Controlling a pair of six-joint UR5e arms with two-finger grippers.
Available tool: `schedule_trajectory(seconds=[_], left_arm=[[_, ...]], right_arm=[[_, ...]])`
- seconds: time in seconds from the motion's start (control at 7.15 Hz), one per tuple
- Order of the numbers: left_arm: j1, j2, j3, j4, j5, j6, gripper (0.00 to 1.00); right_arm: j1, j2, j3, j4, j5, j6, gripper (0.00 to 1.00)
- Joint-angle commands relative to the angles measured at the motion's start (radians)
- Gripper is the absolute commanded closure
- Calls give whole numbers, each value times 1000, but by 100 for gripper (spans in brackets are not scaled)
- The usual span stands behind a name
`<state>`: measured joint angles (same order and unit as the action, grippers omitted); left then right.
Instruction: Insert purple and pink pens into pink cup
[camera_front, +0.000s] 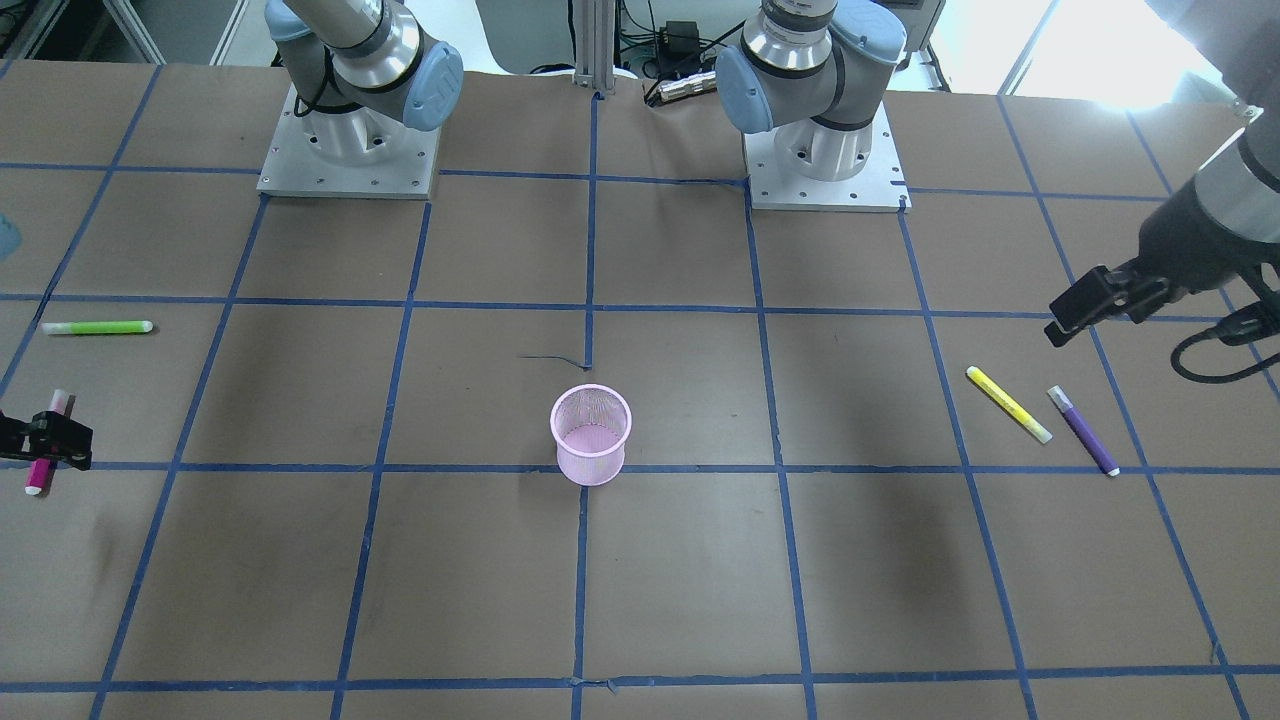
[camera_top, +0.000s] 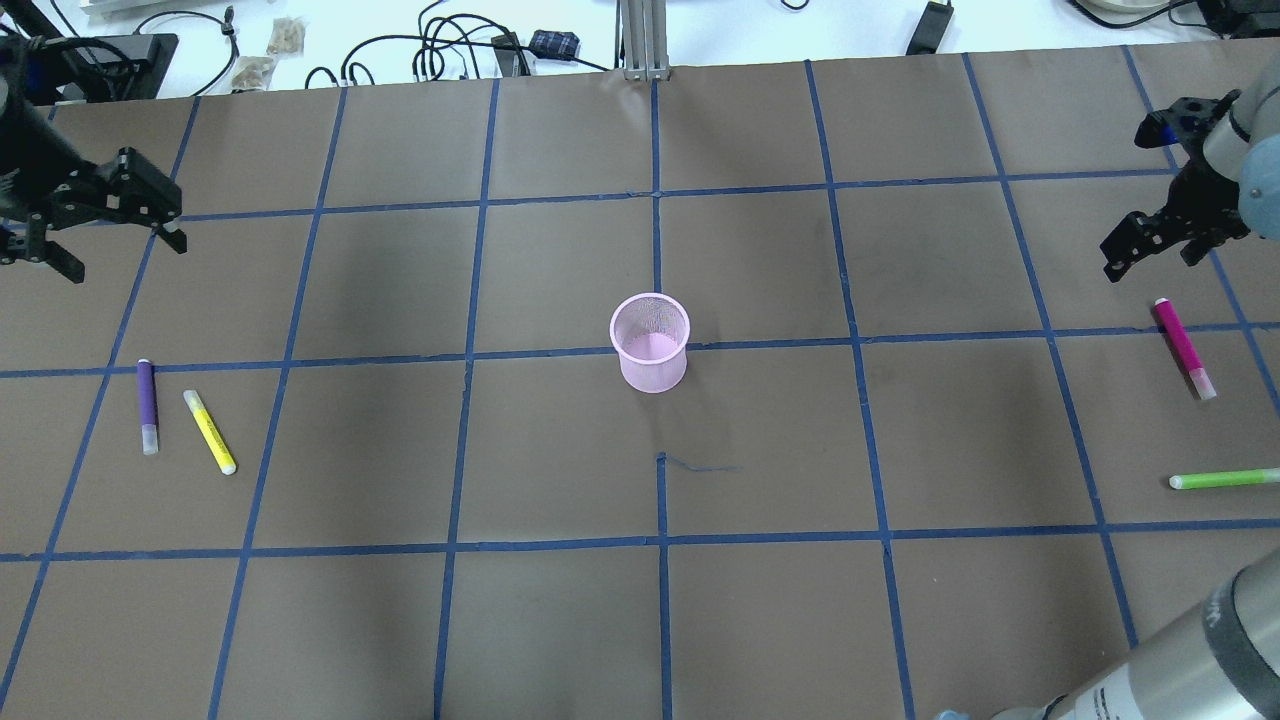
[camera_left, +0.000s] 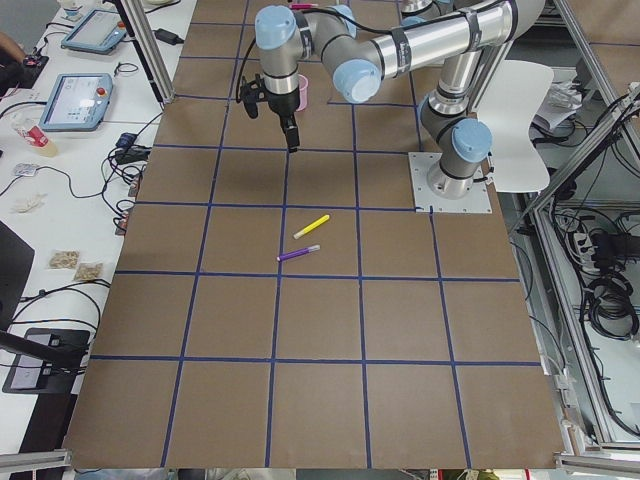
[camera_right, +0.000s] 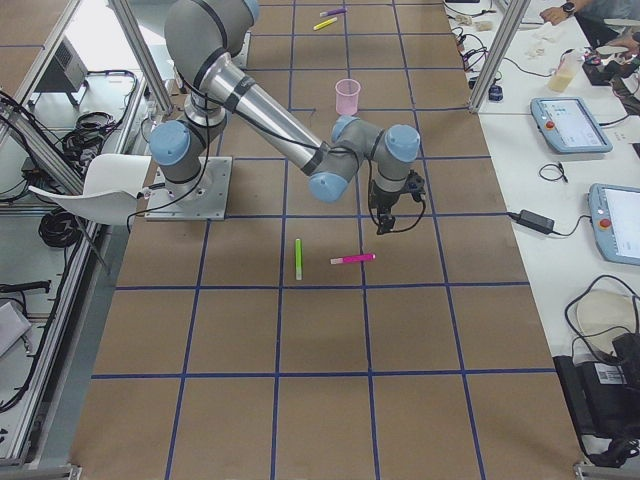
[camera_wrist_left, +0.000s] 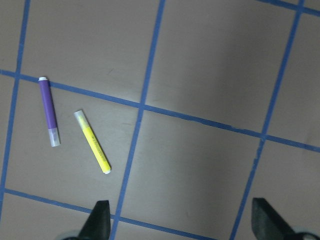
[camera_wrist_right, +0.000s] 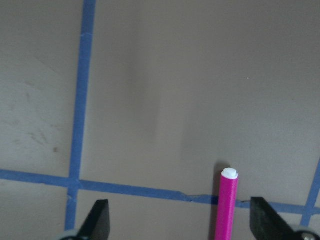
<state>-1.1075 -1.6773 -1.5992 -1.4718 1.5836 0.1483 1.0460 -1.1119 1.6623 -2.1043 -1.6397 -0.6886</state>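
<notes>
The pink mesh cup (camera_top: 650, 342) stands upright at the table's middle and is empty. The purple pen (camera_top: 147, 405) lies on my left, next to a yellow pen (camera_top: 209, 432). My left gripper (camera_top: 125, 252) is open and empty, in the air well beyond them. Its wrist view shows the purple pen (camera_wrist_left: 49, 111) far below. The pink pen (camera_top: 1183, 347) lies on my right. My right gripper (camera_top: 1150, 250) is open, hovering over the pen's far end. In the right wrist view the pink pen's tip (camera_wrist_right: 227, 202) lies between the open fingers (camera_wrist_right: 100, 220), nearer the right one.
A green pen (camera_top: 1225, 479) lies nearer me than the pink pen, at the right edge. The yellow pen (camera_wrist_left: 92, 142) lies close to the purple one. Blue tape lines grid the brown table (camera_top: 560, 620). Cables and an upright post sit along the far edge.
</notes>
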Motion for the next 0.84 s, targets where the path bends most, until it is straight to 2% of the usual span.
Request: schedule_trajectory(seconds=[0.0, 0.14, 0.42, 0.56, 0.7], left_arm=[[72, -97, -40, 194, 4, 25, 0], [87, -151, -53, 243, 6, 92, 0], [132, -253, -105, 425, 12, 149, 3], [138, -300, -149, 489, 83, 151, 3], [146, -338, -165, 569, 90, 178, 4]], right_arm=[[-32, 47, 4, -33, -14, -45, 4], [-37, 53, 4, -34, -17, -48, 4], [-69, 90, 2, -34, -16, -51, 9], [-70, 92, 2, -34, -17, -51, 12], [-72, 98, 2, -34, -19, -51, 19]])
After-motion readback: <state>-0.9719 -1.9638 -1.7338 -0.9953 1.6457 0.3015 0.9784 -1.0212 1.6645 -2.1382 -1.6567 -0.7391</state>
